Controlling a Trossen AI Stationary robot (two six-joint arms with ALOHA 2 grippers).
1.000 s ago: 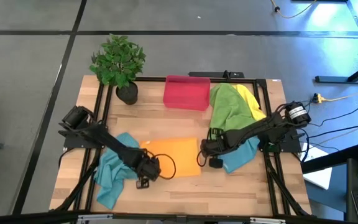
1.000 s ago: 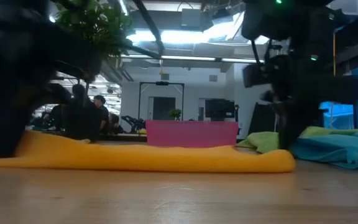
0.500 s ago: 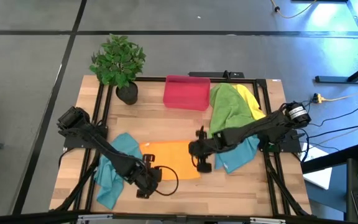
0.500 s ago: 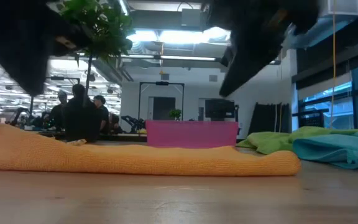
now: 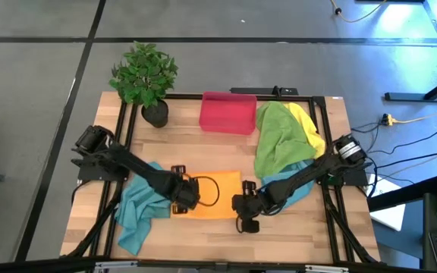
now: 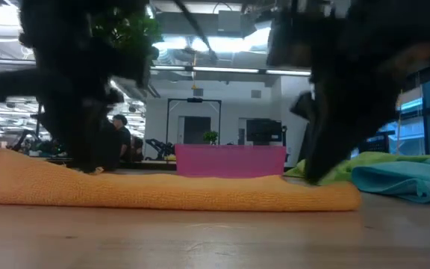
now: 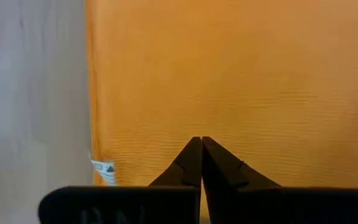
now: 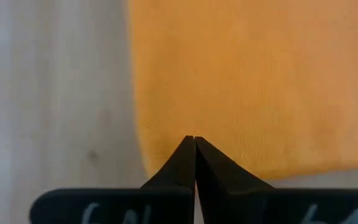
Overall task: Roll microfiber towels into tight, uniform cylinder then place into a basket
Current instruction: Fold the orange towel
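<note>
Bare table [image 5: 294,235] near front edge open; plant [image 5: 144,76], towel heap [image 5: 283,136] crowd back.

Setting: we logged an open-plan lab or industrial workspace. We noted a wooden table [image 5: 218,231] in a black metal frame [image 5: 127,129] on grey concrete floor [image 5: 36,114] marked with dark lines. Beyond it we saw ceiling strip lights [image 6: 222,43], seated people [image 6: 114,142], a glazed doorway [image 6: 194,123], tall windows [image 6: 428,119], and loose cables [image 5: 404,120].
</note>
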